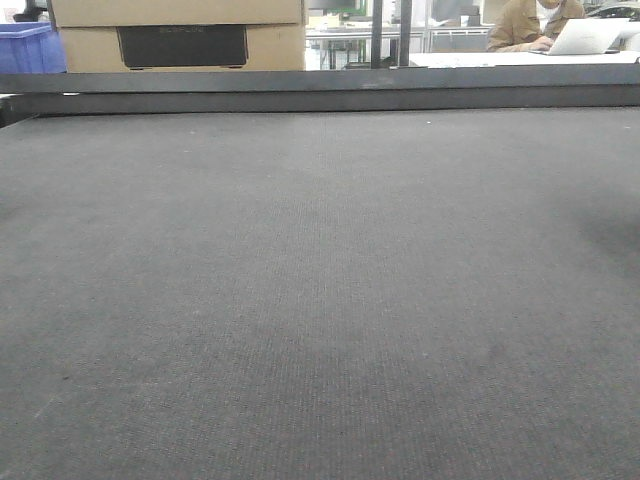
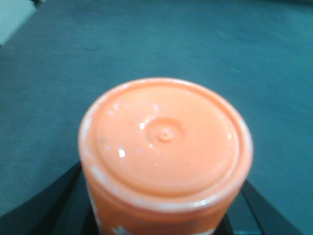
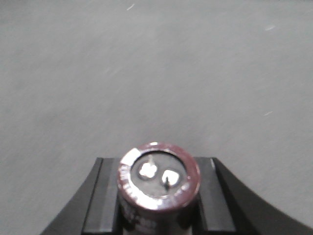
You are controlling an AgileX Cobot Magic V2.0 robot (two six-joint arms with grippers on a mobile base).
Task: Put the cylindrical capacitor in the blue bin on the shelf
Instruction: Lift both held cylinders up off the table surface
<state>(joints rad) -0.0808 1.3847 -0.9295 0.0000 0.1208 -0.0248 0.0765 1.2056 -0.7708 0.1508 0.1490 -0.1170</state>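
**Operator:** Where was the cylindrical capacitor (image 3: 159, 176) at that moment?

**Observer:** In your right hand (image 3: 157, 196). The black fingers (image 3: 100, 205) were clenched against its two sides. It stood upright, with the dark maroon sleeve and two metal terminals facing the wrist camera, and the grey table (image 3: 156, 73) lay behind it.

**Operator:** And my left hand (image 2: 164, 215)?

**Observer:** It was grasping an orange container (image 2: 166, 142). The round orange cap filled most of that view, and you had a dark finger at each lower side of it. That picture was soft, so I couldn't read the print on its side.

**Operator:** What did the front view show?

**Observer:** Mostly bare table mat (image 1: 320, 300). Past its far edge a blue bin (image 1: 25, 48) sat at the far left, just beside a cardboard box (image 1: 180, 35). At the far right a person (image 1: 530, 25) worked at a laptop (image 1: 585, 38). I couldn't tell what the bin rested on.
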